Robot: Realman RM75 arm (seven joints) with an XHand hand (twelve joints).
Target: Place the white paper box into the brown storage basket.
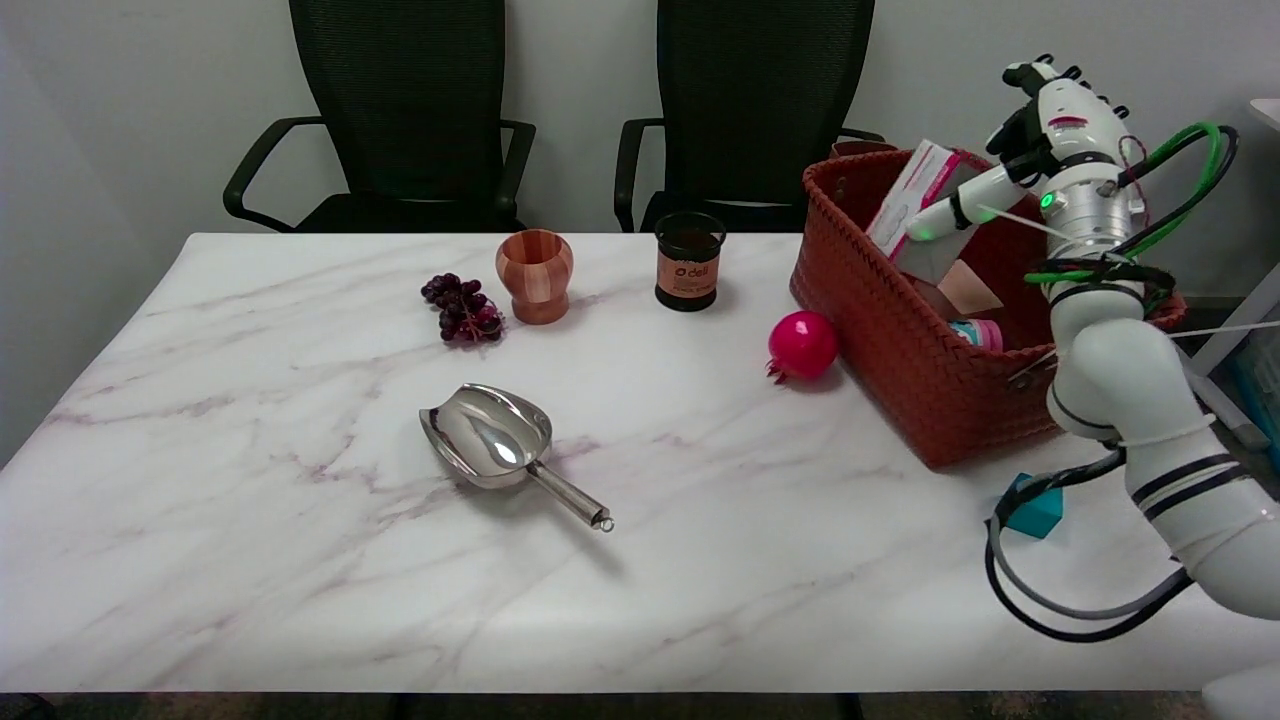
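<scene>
Nearest you, the marble table [300, 600] runs bare along its front edge; then come the steel scoop [495, 440], bowl up with its handle pointing toward you, and a small teal block [1035, 512] beside the looped cables of your right arm. That arm rises from the lower right and stands over the brown storage basket [900, 330] at the table's far right corner.

Your right hand [1040, 125] is raised above the basket's far side. One white finger [955, 212] stretches down and lies against the white paper box [915, 195], but whether you are pinching the box or have let it go cannot be told from this angle.

The box, white with a pink edge, is already inside the basket. It stands tilted, its upper end poking above the woven rim and its lower end down among the other contents, a tan packet and a pink-capped item. By the look of it, the lean comes from the box resting on those things rather than on the basket floor.

Judged from here, the placement is all but done; what remains is to open the hand and lift clear without dragging the box back out.

Off to the left, the pomegranate [802, 345], the black pen cup [688, 260], the wooden cup [534, 275] and the grapes [463, 308] sit apart from the action.
</scene>
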